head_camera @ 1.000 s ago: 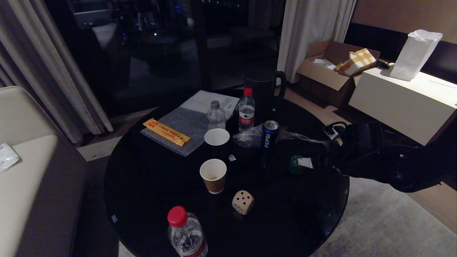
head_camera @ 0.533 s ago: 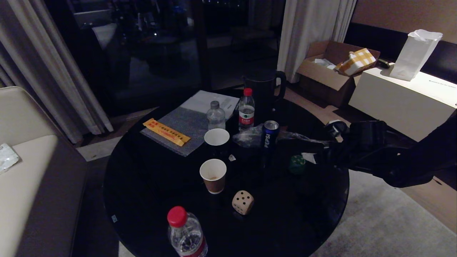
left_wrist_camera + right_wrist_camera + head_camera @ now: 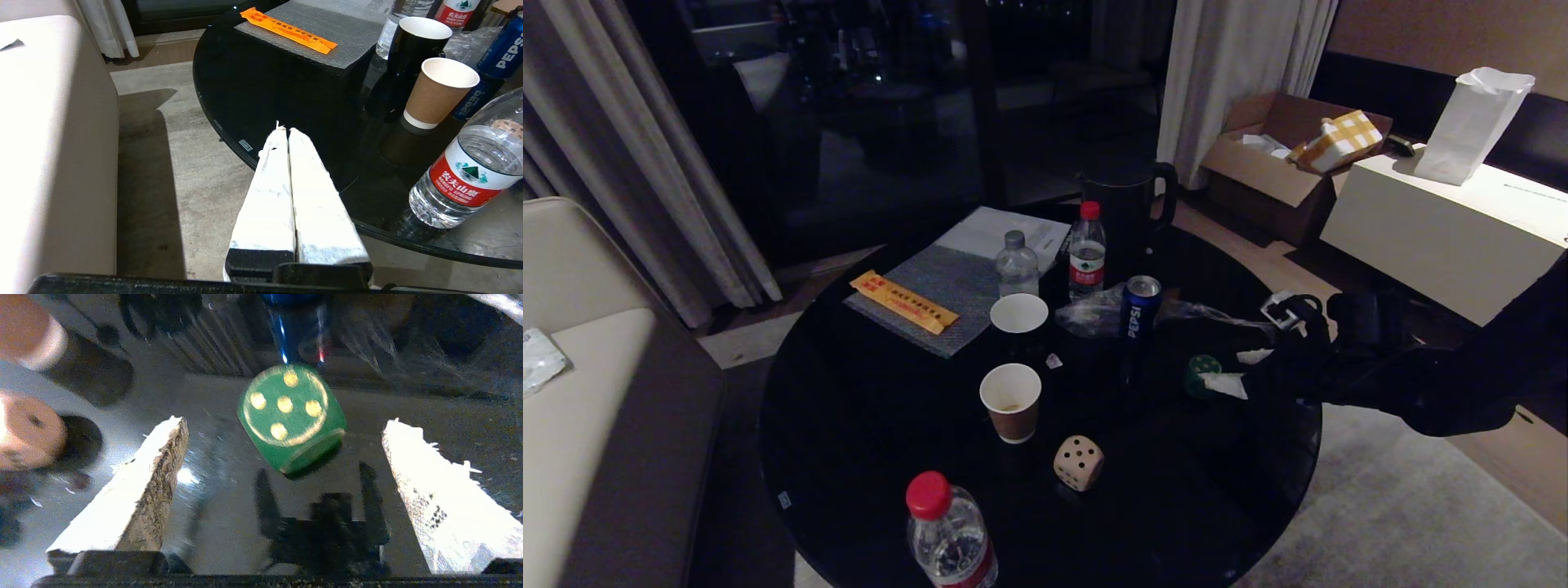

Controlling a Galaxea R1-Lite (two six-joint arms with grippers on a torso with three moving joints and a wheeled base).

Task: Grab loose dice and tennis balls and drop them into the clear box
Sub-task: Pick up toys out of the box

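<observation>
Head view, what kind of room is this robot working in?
Probably a hotel room or a lounge at night: a round black glass table crowded with drinks, floor-length curtains beside a dark window, and a cream upholstered seat at the left.

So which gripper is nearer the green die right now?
Right. The right gripper is open just beside the green die, fingers either side of it, not touching. The left gripper is shut, parked off the table's near-left edge.

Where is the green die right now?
The green die sits on the black table's right side, just right of the Pepsi can, with the open right end effector beside it, not touching.
</observation>
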